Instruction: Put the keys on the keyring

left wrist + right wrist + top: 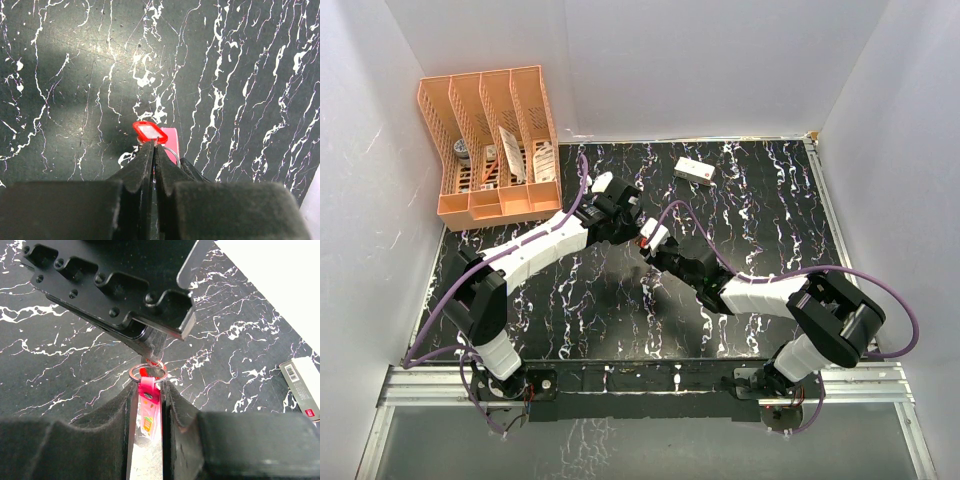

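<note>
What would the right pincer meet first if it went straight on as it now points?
Most likely the left pincer, shut on the red key right at the keyring the right pincer holds by its pink tag; the gap looks tiny.

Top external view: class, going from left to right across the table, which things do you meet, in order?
Orange file rack → left gripper, shut on the red-headed key → white box → right arm's base.
</note>
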Controlling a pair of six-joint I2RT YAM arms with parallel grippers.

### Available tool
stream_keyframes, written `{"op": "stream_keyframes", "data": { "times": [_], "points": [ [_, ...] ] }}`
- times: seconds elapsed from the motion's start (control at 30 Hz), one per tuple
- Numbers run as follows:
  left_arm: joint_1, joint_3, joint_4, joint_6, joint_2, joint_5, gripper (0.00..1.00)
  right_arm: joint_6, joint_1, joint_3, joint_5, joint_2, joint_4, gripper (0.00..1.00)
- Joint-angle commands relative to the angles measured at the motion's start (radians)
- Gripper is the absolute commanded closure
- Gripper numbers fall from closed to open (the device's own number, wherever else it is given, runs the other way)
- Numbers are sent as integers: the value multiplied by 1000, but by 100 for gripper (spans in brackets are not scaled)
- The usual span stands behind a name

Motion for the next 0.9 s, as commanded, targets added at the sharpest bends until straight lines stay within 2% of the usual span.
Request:
{"op": "stream_keyframes", "data": {
  "times": [0.0, 0.87],
  "points": [
    [-5, 42, -22, 3, 0, -5, 100, 10, 6, 39, 8, 5, 77, 100],
    [-8, 30, -27, -1, 3, -3, 100, 9, 6, 21, 65, -5, 113, 100]
  ]
}}
